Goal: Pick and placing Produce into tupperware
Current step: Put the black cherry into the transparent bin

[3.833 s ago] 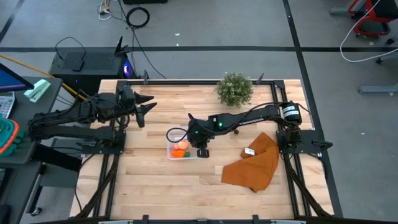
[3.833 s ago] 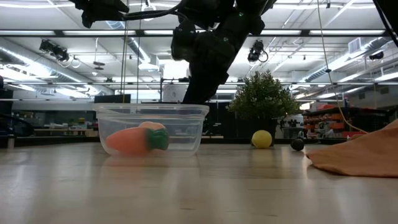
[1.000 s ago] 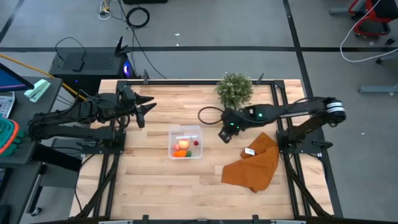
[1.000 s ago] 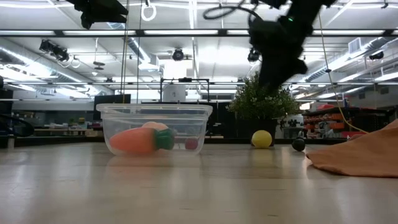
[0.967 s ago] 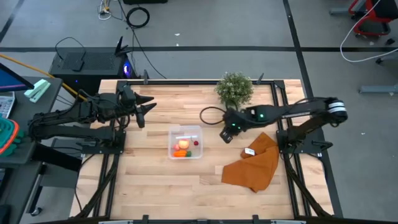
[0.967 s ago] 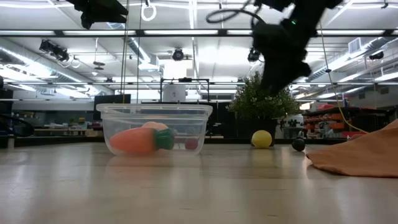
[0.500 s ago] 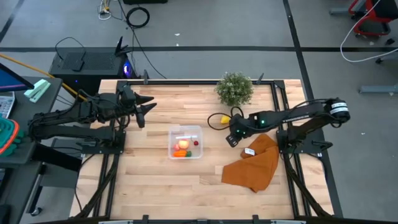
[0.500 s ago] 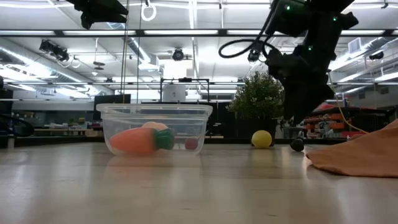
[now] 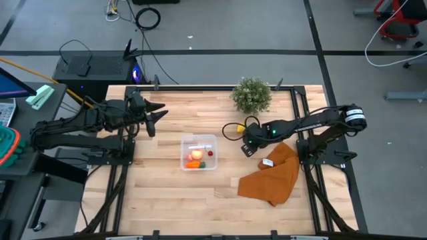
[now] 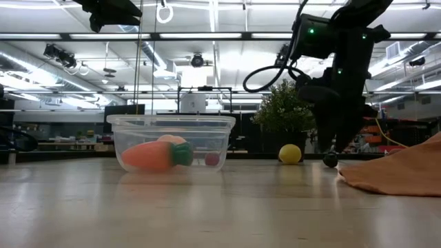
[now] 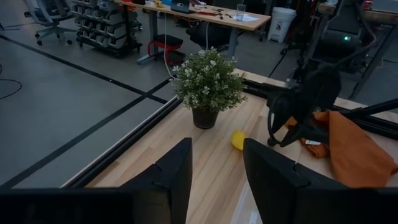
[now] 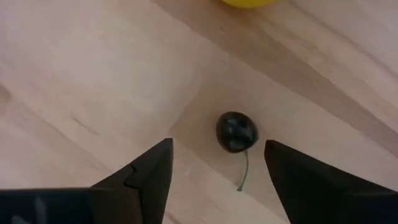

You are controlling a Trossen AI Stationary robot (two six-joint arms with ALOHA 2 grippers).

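The clear tupperware stands mid-table; inside lie the orange carrot, a pale apple and a small red berry. The yellow lemon rests on the wood near the potted plant. A small dark cherry-like piece with a stem lies on the table. My right gripper is open and points down just above it, one finger on either side, touching nothing. In the low view it stands low beside that piece. My left gripper waits open over the table's left far part.
A bushy potted plant stands at the far edge. A brown-orange cloth with a white tag lies right of the right gripper. A cable loops off the right arm near the lemon. Bare wood lies near the front edge and left of the tupperware.
My right gripper has come down from well above the table to just over the dark piece, shifting well away from the tupperware toward the cloth. The lemon, earlier covered by the arm in the high view, now shows. The tupperware has stayed put, and the red berry is newly in it.
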